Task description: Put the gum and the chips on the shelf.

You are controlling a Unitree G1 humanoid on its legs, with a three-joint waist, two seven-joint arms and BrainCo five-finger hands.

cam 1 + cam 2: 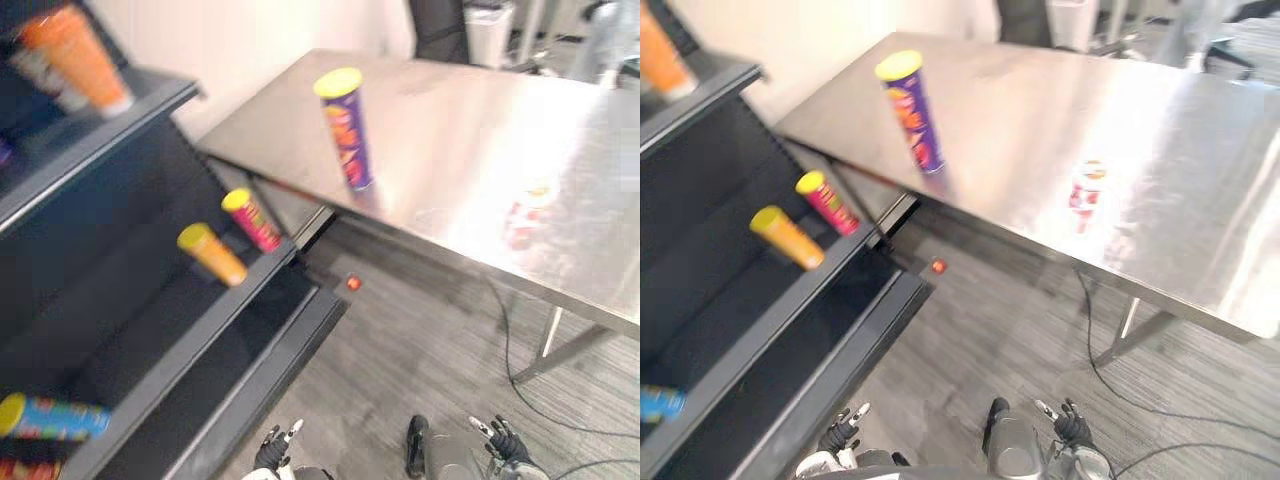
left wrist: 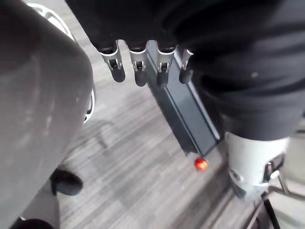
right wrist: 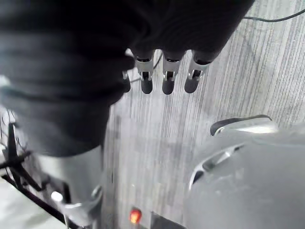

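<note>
Low over the grey floor [image 1: 400, 360], your left hand [image 1: 278, 447] and right hand [image 1: 505, 442] hang with fingers straight and relaxed, holding nothing. Your purple chips can [image 1: 345, 125] stands upright on the steel table [image 1: 470, 130], long axis vertical and yellow lid up. The gum container [image 1: 1087, 190] sits well to its right on the same table, apparently upright. The dark shelf [image 1: 190, 352] is on your left.
</note>
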